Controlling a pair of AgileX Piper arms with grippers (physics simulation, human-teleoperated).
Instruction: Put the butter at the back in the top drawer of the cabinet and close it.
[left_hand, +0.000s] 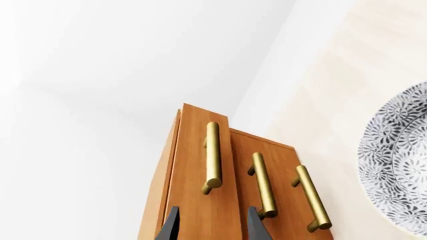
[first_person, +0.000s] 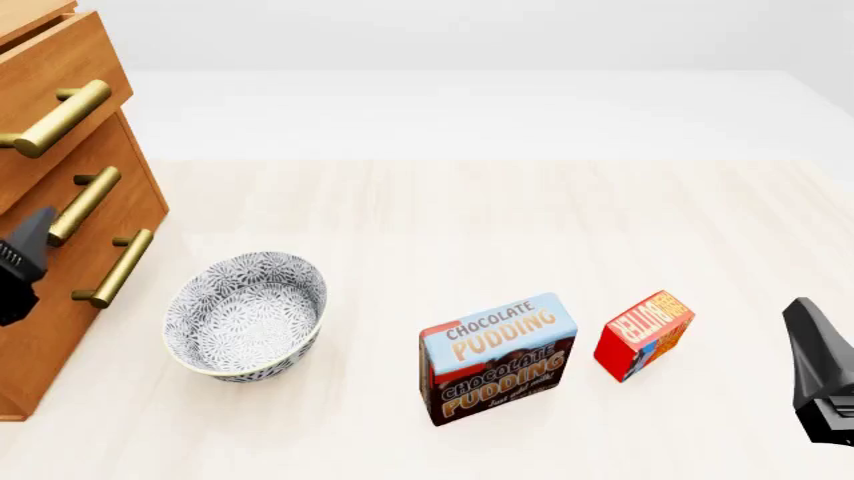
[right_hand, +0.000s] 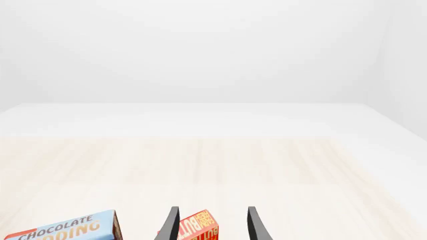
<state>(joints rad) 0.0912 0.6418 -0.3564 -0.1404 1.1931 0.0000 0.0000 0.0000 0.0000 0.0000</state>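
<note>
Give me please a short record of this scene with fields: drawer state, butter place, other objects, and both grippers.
top drawer: pulled partly out of the cabinet, nothing seen inside
butter: on the table, right of the pudding box, apart from it
bowl: between cabinet and pudding box
left gripper: open, empty, facing the drawer fronts
right gripper: open, empty, butter seen between its fingers

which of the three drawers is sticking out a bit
The top drawer: its front stands proud of the cabinet, while the two lower drawers sit flush. The left wrist view shows the same step.
</note>
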